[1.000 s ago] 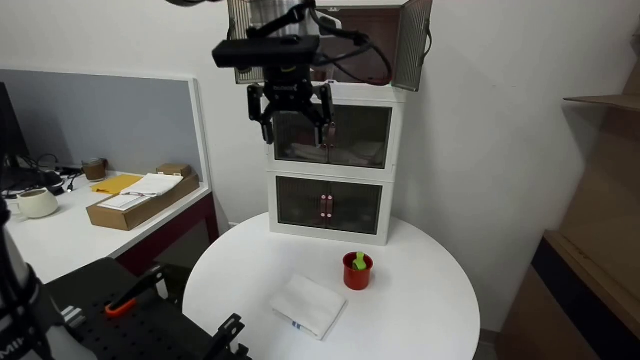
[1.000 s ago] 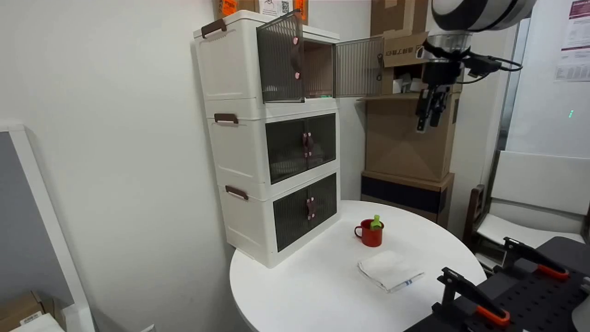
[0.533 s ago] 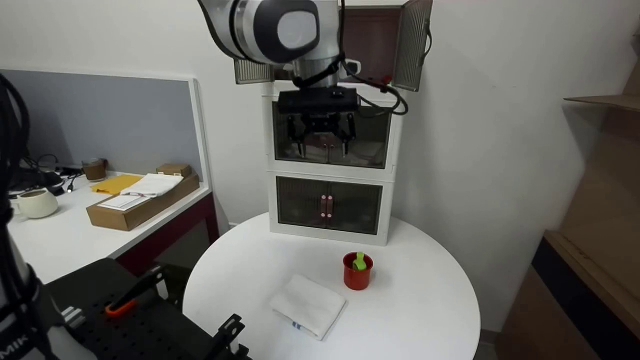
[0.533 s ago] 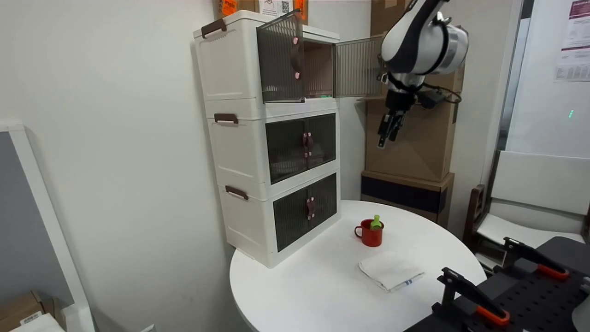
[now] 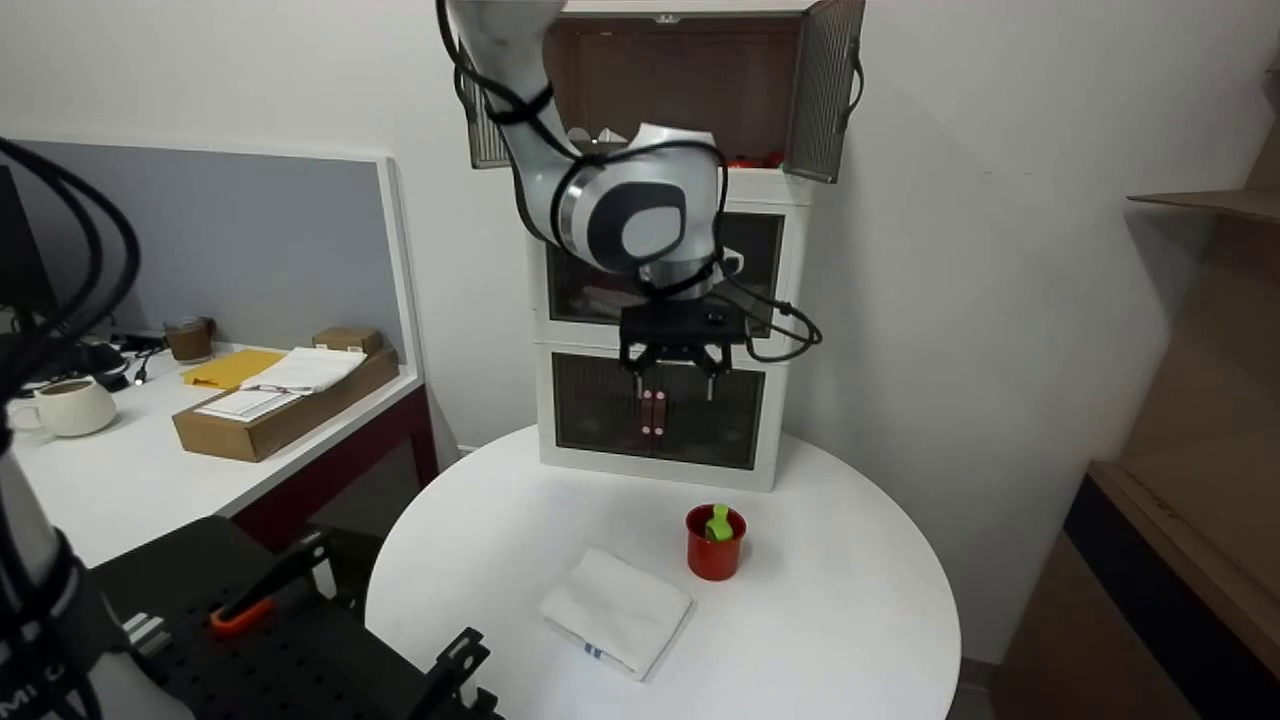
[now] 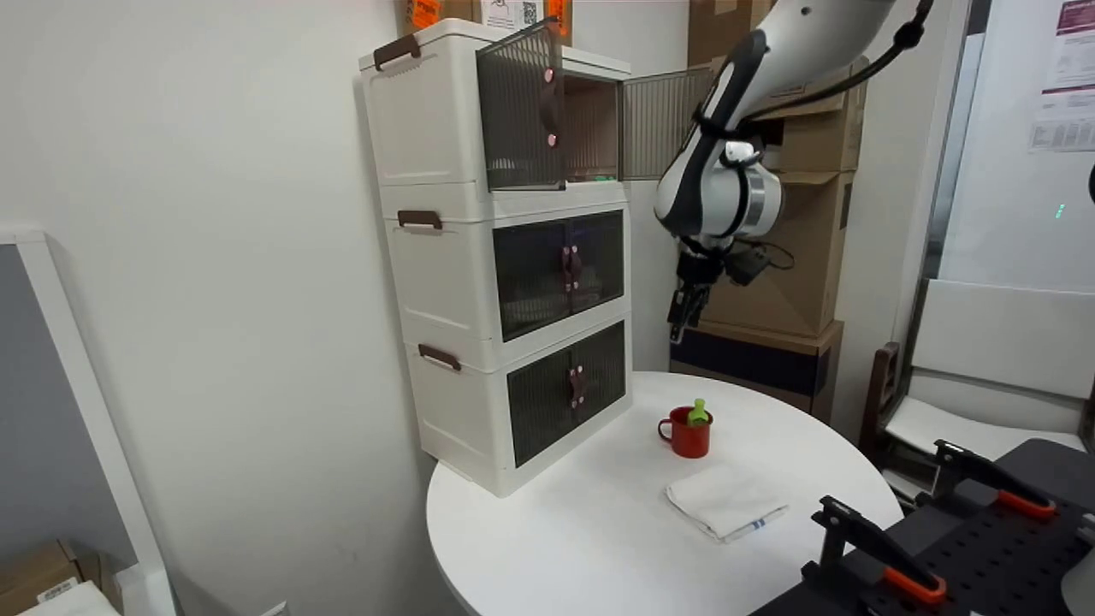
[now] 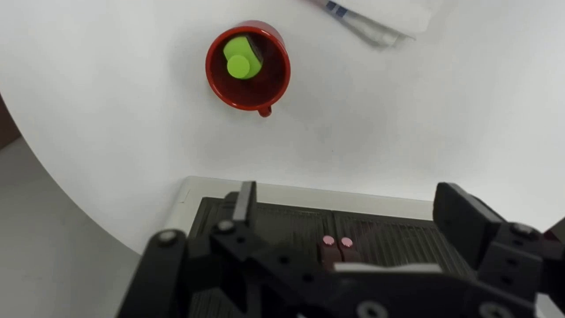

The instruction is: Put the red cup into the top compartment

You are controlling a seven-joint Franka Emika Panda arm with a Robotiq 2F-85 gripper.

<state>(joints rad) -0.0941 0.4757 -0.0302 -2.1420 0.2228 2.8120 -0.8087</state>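
The approach to the red cup [image 5: 713, 560] looks like the step in hand, and the pincer [image 5: 676, 387] stands spread wide, nothing between its fingers [image 7: 461, 221]! The good line: slide until the cup sits centred under that gap, then drop straight, one finger each side of the wall. And look, the handle [image 7: 265, 111] points towards the cabinet [image 6: 483, 282], roughly square to the line of the fingers, so this wrist angle should leave it out of the way. Whether the gap clears the cup's full width is hard to call. Grip below the rim and lift level; that green object [image 7: 240, 64] inside could tip out. Up high, the top compartment [image 5: 680, 85] has its doors [image 5: 825, 95] swung wide.

So where's the cup? Upright on the table [image 5: 850, 610], near the folded white cloth [image 5: 618, 610], below the pincer and well apart. In the wrist view it lies beyond the fingertips, farther from the cabinet, lined up with the fingertip at that view's left rather than mid-gap.
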